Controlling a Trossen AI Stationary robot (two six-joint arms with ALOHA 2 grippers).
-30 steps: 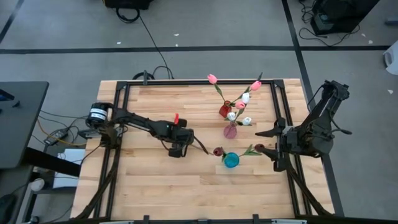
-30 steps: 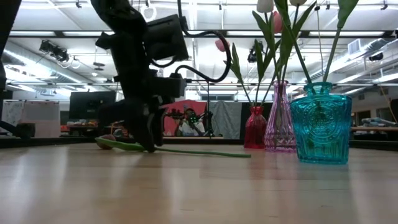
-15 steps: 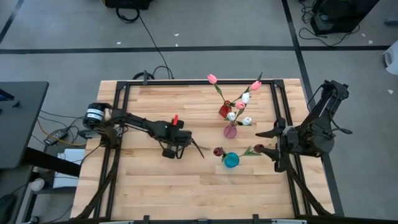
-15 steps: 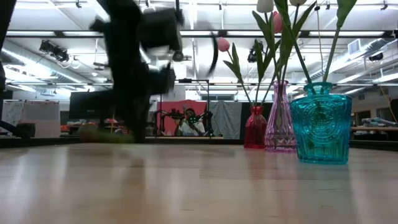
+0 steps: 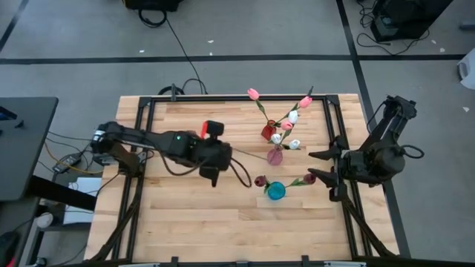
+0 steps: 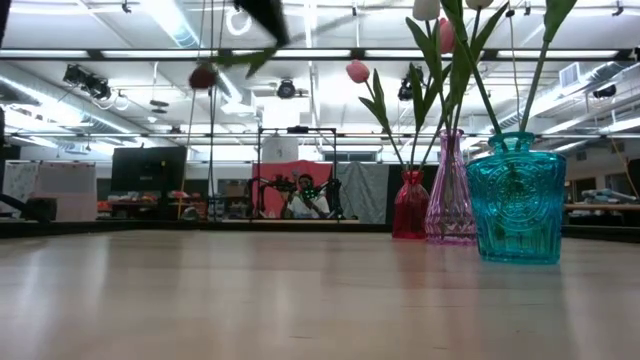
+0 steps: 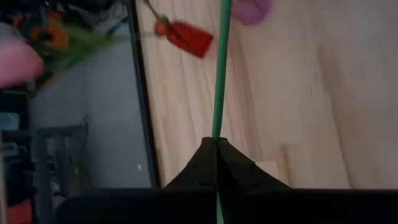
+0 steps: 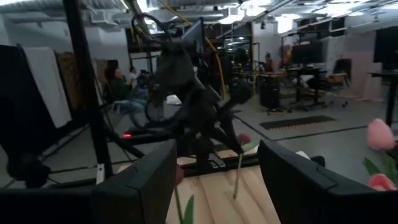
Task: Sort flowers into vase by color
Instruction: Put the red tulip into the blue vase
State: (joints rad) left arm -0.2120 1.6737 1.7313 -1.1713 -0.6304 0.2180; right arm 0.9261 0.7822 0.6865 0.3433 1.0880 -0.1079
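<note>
A maroon-headed flower (image 6: 203, 77) is in the air over the table's middle, held by my left gripper (image 7: 216, 144), which is shut on its green stem (image 5: 242, 177). The right wrist view shows the head (image 8: 244, 138) close beside that gripper and the stem below it. Further right stand a red vase (image 5: 268, 132) with pink flowers, a pink vase (image 5: 274, 156) with white ones and a teal vase (image 5: 276, 190) with maroon ones. My right gripper (image 5: 318, 167) waits open at the right edge, raised. My left gripper pinches the flower's thin green stem (image 7: 218, 127) between its two fingertips, at a place near the head. The fingers slant downward and the stem runs on past them toward the vases. The flower is lifted clear of the table.
The three vases stand close together right of centre, their flowers leaning out over the far right of the table (image 5: 185, 222). A black frame rail (image 5: 145, 141) runs around the wooden top. A person sits in the room beyond the far edge.
My left gripper has shut on the stem of the flower that lay on the table, then risen quickly. The whole flower has come up off the wood with it, its head high in the low view now.
</note>
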